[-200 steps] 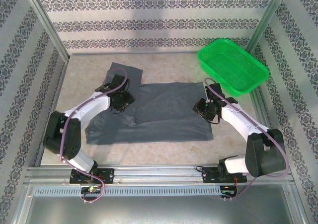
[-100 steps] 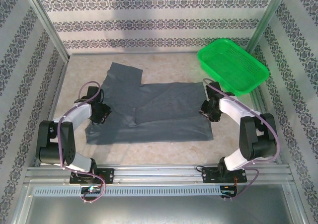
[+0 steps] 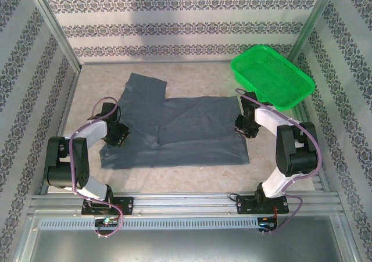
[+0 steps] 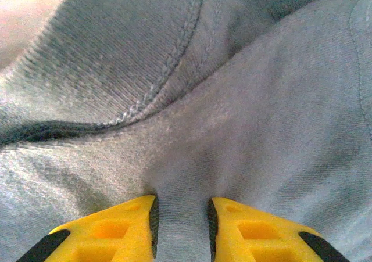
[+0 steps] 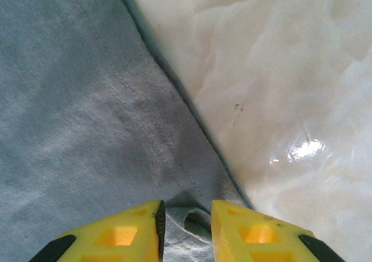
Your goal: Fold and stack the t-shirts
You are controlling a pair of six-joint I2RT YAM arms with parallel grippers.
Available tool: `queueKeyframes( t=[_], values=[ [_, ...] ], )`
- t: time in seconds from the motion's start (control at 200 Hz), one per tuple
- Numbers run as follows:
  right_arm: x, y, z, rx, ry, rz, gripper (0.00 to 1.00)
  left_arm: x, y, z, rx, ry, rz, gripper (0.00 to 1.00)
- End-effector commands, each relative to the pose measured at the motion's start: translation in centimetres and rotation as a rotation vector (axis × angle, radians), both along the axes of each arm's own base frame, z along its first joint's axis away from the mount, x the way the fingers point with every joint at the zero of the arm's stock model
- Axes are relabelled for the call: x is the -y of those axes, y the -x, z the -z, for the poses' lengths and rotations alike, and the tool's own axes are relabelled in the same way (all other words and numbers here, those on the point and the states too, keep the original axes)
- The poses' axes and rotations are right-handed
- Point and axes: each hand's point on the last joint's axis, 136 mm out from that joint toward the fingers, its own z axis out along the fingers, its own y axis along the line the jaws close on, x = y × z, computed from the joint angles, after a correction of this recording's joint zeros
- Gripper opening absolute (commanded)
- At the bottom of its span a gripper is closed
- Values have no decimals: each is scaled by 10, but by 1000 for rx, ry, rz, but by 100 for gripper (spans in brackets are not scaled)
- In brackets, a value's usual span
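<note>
Closing on the shirt point(image 3: 192, 128): left gripper point(image 4: 181, 208), moved out to its left edge, and right gripper point(image 5: 185, 214) at the hem are still partly open over the cloth, ready for folding.

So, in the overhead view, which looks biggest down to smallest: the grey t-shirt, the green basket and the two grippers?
1. grey t-shirt, clearly the largest.
2. green basket.
3. left gripper and right gripper: smallest, and they look about alike, so I won't rank them.

Bare tabletop point(image 3: 197, 79) behind the t-shirt point(image 3: 192, 128); green basket point(image 3: 273, 76) in the way at right rear.
</note>
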Motion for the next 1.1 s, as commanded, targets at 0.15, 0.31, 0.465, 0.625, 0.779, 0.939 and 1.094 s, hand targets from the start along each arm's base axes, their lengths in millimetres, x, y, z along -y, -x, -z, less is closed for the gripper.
queueKeyframes(
  t=[0.15,0.31,0.465,0.625,0.779,0.939,1.094],
  values=[
    [-1,4,6,-41,-12,19,25,-4,-1,4,2,-8,12,29],
    [-3,5,9,-51,-21,34,22,-4,2,8,-11,-12,9,29],
    [-1,7,10,-53,-11,46,14,-5,2,11,-22,-13,7,28],
    [13,11,5,-58,59,67,0,-9,10,17,-67,-34,-8,26],
    [35,23,-4,-70,142,94,0,-19,25,21,-129,-65,-42,25],
    [31,24,3,-86,100,74,0,-22,37,27,-159,-66,-56,25],
    [28,24,-5,-88,134,41,44,-21,42,30,-170,-58,-61,26]
  ],
)
